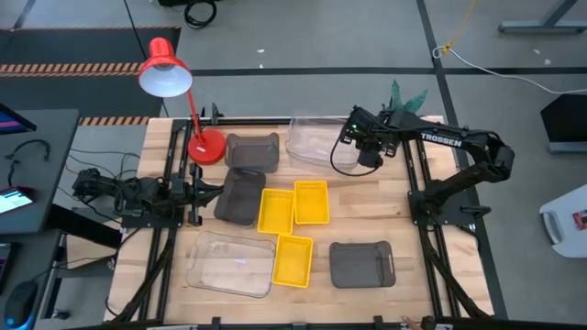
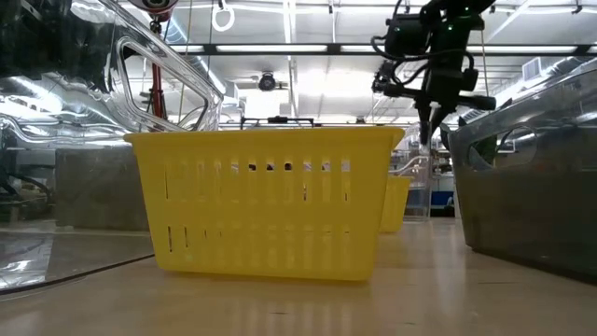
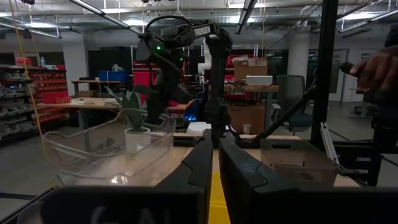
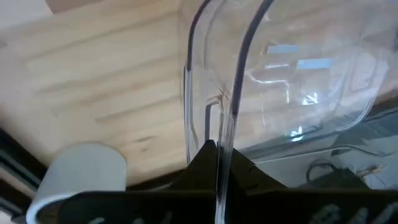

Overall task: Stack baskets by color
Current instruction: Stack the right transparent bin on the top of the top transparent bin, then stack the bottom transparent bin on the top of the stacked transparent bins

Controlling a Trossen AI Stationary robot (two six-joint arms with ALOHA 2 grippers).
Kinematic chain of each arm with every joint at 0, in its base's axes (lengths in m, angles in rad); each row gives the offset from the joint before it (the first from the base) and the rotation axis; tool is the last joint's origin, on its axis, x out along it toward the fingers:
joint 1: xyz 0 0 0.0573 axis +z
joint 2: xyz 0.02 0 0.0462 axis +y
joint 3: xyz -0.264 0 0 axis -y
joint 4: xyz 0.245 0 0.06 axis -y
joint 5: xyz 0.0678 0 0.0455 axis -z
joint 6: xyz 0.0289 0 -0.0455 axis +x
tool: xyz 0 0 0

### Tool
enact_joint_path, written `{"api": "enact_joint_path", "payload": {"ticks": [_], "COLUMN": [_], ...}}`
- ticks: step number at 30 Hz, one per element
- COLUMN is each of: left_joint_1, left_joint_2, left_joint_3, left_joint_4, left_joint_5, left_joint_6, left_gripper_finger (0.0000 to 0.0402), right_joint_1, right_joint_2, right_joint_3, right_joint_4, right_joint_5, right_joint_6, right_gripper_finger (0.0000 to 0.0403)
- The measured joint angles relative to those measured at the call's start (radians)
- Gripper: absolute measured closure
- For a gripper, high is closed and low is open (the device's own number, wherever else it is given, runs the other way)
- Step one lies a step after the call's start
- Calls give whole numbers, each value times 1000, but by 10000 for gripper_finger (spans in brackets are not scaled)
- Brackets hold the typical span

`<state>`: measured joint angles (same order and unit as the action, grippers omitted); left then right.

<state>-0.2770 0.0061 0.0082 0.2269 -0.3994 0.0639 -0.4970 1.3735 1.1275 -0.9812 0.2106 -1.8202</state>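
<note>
Clear basket [image 1: 316, 142] rim is pinched between the right gripper's [image 1: 364, 158] shut fingers at the wooden table's [image 1: 404, 229] far side. Left gripper [image 1: 204, 195], narrow, empty, waits beside grey baskets [image 1: 243, 197].

Clear basket [image 3: 106, 149] beyond left pincer [image 3: 211, 163]
</note>
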Motion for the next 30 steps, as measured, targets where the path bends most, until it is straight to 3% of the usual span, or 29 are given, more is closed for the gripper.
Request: {"api": "enact_joint_path", "payload": {"ticks": [8, 18, 25, 30], "left_joint_1": [0, 0, 0, 0], "left_joint_2": [0, 0, 0, 0], "left_joint_3": [0, 0, 0, 0], "left_joint_4": [0, 0, 0, 0], "left_joint_5": [0, 0, 0, 0], "left_joint_6": [0, 0, 0, 0], "left_gripper_finger": [376, 366, 373, 369], "right_joint_1": [17, 30, 72, 125], "right_joint_2": [0, 0, -8, -48], "right_joint_3": [0, 0, 6, 64], "right_joint_4": [-4, -57, -44, -46], "right_joint_5": [-85, -76, -11, -28], "right_joint_6": [120, 248, 351, 575], "right_gripper_finger": [394, 327, 296, 297]}}
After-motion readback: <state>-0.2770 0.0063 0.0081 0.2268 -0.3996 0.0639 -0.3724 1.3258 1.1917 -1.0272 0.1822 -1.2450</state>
